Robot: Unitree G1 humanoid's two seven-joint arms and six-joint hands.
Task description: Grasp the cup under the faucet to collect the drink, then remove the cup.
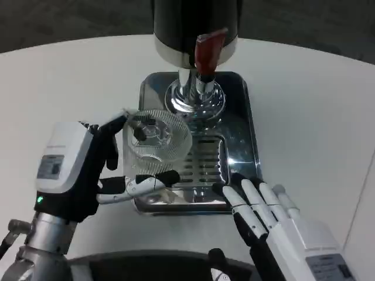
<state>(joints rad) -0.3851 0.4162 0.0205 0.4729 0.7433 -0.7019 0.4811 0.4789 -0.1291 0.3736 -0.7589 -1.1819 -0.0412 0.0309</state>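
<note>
right robot hand (266,208) idle, fingers spread at the drip tray (241,126) edge. left robot hand (96,170) grips the cup (156,140) above the tray, slightly left of the faucet (196,93). next: centre it under the spout.

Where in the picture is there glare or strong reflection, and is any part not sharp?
In the head view, glare sits on the polished faucet and on the metal drip tray, which mirrors the light. The clear cup, held by the left hand, shows bright ribbed highlights. The right hand looks slightly soft at the lower edge. Shadows on the white table are faint.
</note>
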